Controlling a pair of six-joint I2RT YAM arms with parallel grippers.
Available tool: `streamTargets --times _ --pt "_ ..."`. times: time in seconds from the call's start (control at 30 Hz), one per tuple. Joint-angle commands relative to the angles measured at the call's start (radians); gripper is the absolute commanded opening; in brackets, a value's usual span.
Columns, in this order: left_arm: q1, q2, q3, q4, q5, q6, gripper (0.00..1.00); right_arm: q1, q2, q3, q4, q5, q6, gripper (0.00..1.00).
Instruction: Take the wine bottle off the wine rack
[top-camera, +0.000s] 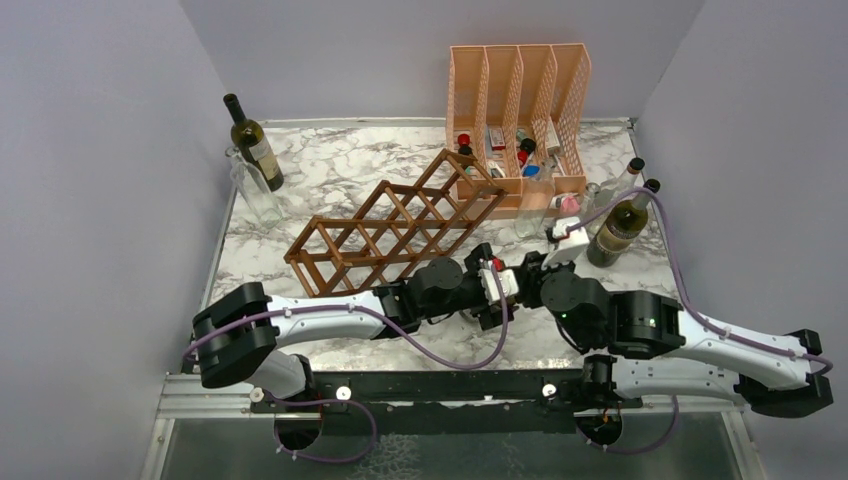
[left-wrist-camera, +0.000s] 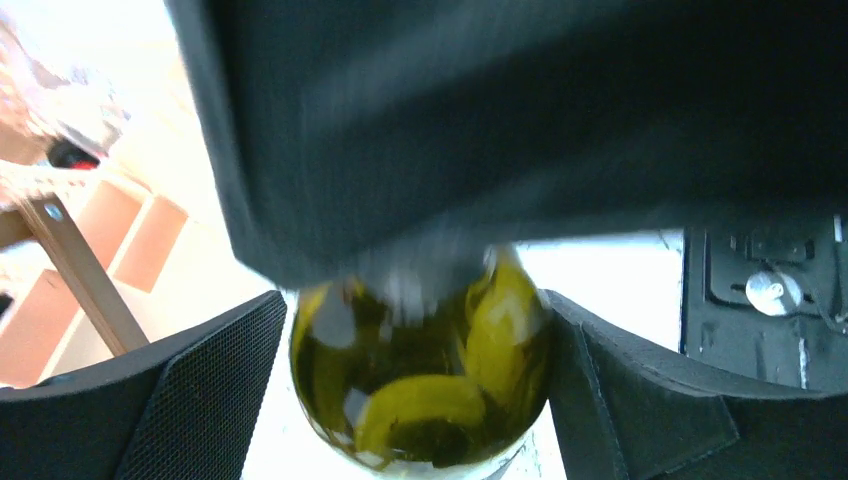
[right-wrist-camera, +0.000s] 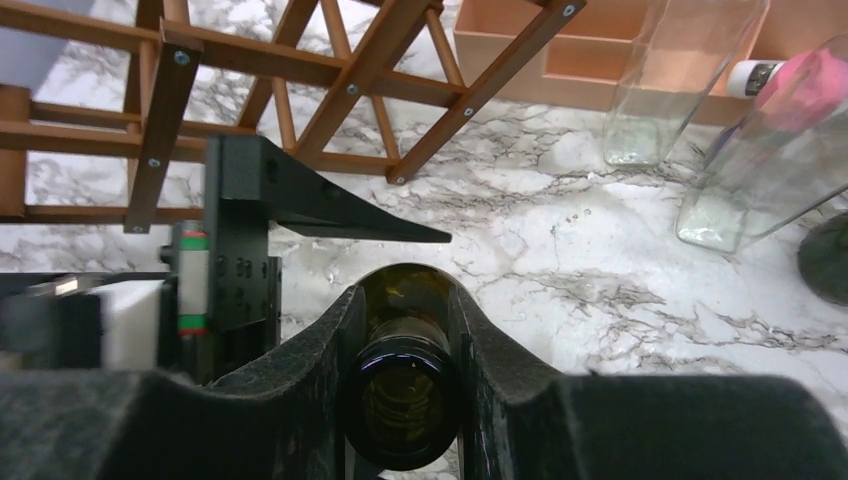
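The wine bottle (right-wrist-camera: 402, 400) is off the wine rack (top-camera: 390, 228), held over the worktop (top-camera: 340, 165) just before the rack's near right end; the right pincer (right-wrist-camera: 404, 300) is clamped round its neck, and the left pincer (left-wrist-camera: 416, 330) is open round its green glass body, a finger on each side; from above the two wrists hide the bottle almost wholly.

Close behind stand the rack's thin brown sticks, lying slantwise across the middle of the worktop; to the right of the held bottle two clear glass bottles (right-wrist-camera: 672, 80) lean just before the peach mesh file organiser (top-camera: 515, 75), whose four slots hold several small bottles, too small to count; further right stands one olive labelled bottle (top-camera: 615, 230), near the right wall.

At the back left a dark labelled wine bottle (top-camera: 255, 145) leans by a third clear bottle (top-camera: 255, 192), well apart from the arms.

Pale walls close the left, back and right edges; bare marble lies behind the rack toward the back left, and in a strip between the rack and the near edge, under the left arm.
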Motion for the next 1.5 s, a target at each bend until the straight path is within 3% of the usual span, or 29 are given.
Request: streamTargets --times 0.0,0.23,0.43,0.53,0.87,1.0,1.27,1.47 --pt "-0.029 -0.063 0.061 0.151 -0.014 0.043 0.99 0.008 0.072 0.025 0.036 0.055 0.061 0.01" --pt "-0.029 -0.130 0.015 0.202 -0.061 0.098 0.99 -0.037 0.176 0.134 -0.103 0.115 0.104 0.01" --pt "-0.029 -0.182 -0.023 0.249 -0.180 0.146 0.99 -0.288 0.234 0.164 -0.007 -0.074 -0.029 0.01" --pt "-0.029 -0.183 -0.030 0.261 -0.222 0.165 0.99 -0.349 0.244 0.192 0.045 -0.112 -0.108 0.01" --pt "-0.029 -0.176 -0.025 0.262 -0.286 0.185 0.99 -0.562 0.429 0.435 -0.112 -0.222 -0.201 0.01" --pt "-0.027 -0.192 -0.030 0.269 -0.309 0.202 0.99 -0.663 0.436 0.422 -0.080 -0.321 -0.244 0.01" --pt "-0.026 -0.200 -0.038 0.283 -0.332 0.216 0.99 -0.776 0.476 0.442 -0.040 -0.374 -0.315 0.01" --pt "-0.022 -0.211 -0.038 0.284 -0.334 0.222 0.99 -0.794 0.506 0.417 -0.012 -0.379 -0.334 0.01"
